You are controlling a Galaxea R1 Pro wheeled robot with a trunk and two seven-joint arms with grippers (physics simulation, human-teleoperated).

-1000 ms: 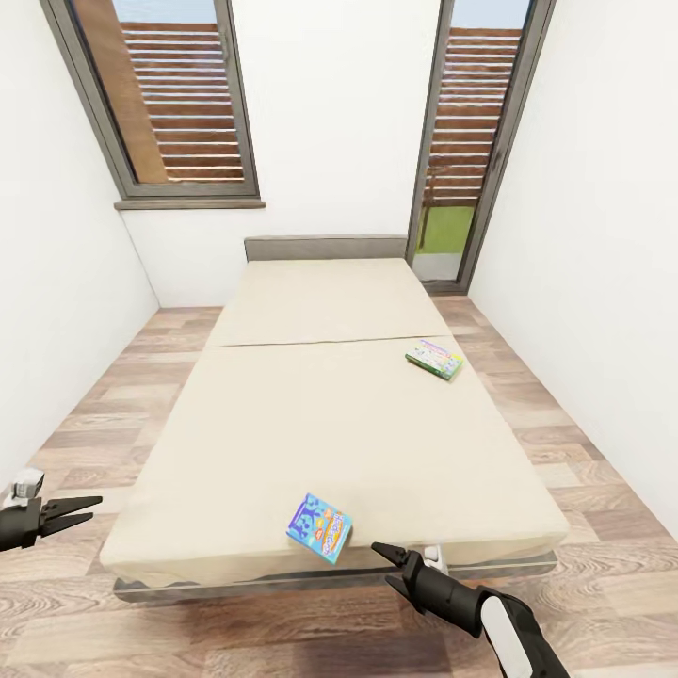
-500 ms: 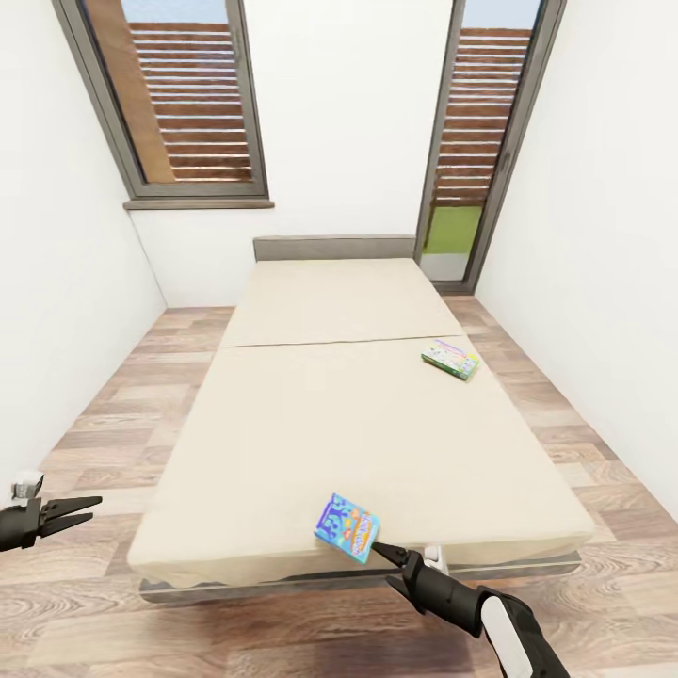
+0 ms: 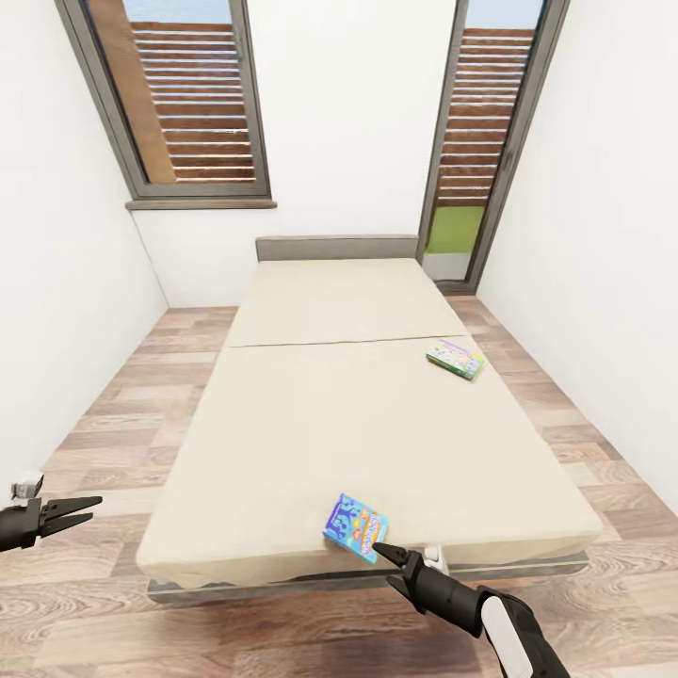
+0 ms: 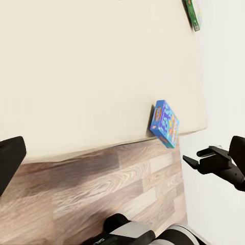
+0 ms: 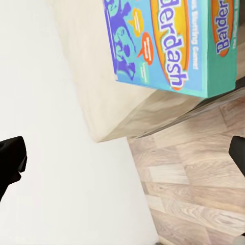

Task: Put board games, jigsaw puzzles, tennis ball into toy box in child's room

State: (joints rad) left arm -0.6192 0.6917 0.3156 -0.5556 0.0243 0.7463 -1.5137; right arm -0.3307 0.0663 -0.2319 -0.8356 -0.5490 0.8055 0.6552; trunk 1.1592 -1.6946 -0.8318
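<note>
The robot is facing the foot of the bed [image 3: 377, 414], a wide cream mattress on a grey frame over the wood plank floor [image 3: 94, 452]. A blue board game [image 3: 355, 527] is lying at the near edge of the mattress, slightly overhanging it; the right wrist view is showing its cover [image 5: 173, 43] close up, with lettering on an orange banner over a blue and teal print. A second board game [image 3: 456, 359], with green edges, is resting farther up the bed near its right side. The right hand [image 3: 388, 561] is hovering just beside the blue box with its fingers spread apart, grasping nothing; whether a fingertip is touching the box is hard to tell. The left hand [image 3: 75, 509] is hanging well apart over the floor at the bed's left, released and empty. Two grey-framed windows [image 3: 179, 104] are flanking the white wall behind the headboard.
</note>
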